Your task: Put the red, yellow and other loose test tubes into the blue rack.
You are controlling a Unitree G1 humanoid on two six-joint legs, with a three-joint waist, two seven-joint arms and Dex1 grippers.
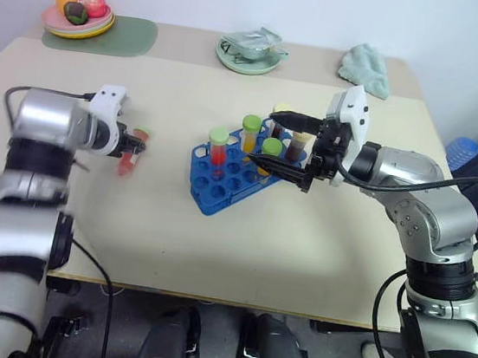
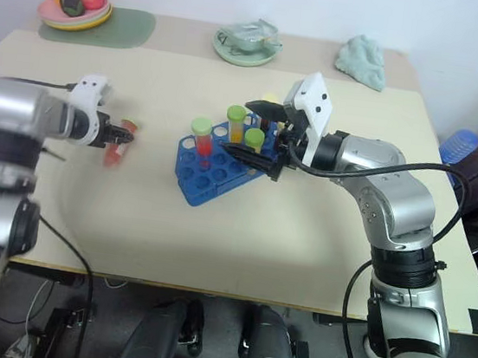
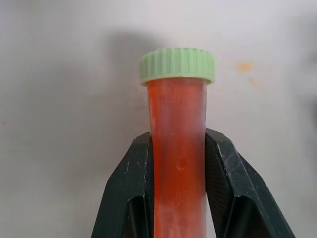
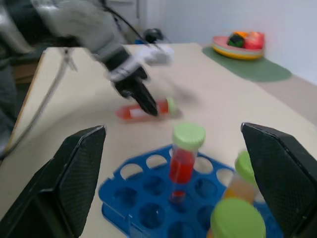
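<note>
Now the left hand (image 1: 130,144) at mid-left pinches a red test tube (image 1: 132,152) clear of the table (image 1: 155,221), ready for the blue rack (image 1: 230,178) at centre, over which the right hand (image 1: 288,146) hovers, fingers spread.

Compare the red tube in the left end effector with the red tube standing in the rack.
The held tube is clamped between the left end effector's fingers, off the table to the left of the blue rack; the racked tube stands free in a hole. The held tube lies tilted, while the racked tube is upright. Both have red contents and a light green cap.
</note>
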